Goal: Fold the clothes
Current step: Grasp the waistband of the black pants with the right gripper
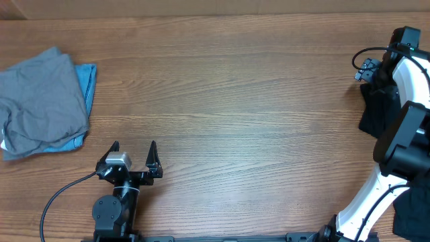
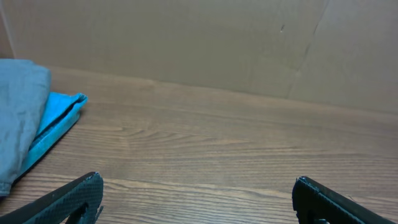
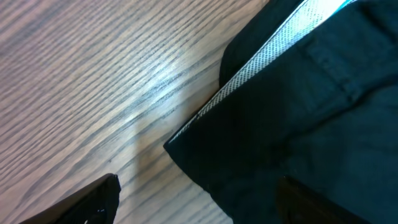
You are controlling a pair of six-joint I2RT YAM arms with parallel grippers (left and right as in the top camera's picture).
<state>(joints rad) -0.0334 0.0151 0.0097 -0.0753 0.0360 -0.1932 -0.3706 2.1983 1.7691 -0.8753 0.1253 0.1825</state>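
Note:
A black garment (image 1: 377,113) lies at the table's right edge; in the right wrist view its cloth (image 3: 311,112) shows a pale inner band (image 3: 267,56) along a folded edge. My right gripper (image 3: 199,186) hangs low over its corner, jaws wide: one finger (image 3: 93,199) is above bare wood, the other (image 3: 311,202) over the black cloth. A folded grey piece (image 1: 40,101) lies on a light-blue piece (image 1: 86,81) at the far left. My left gripper (image 1: 134,146) stands open near the front edge, nothing between its fingers, right of the grey piece (image 2: 18,124) and the blue piece (image 2: 56,118).
More black cloth (image 1: 410,210) lies at the front right corner behind the right arm (image 1: 413,74). A cardboard wall (image 2: 199,43) backs the wooden table (image 1: 235,101). The left arm's cable (image 1: 60,195) loops at the front left.

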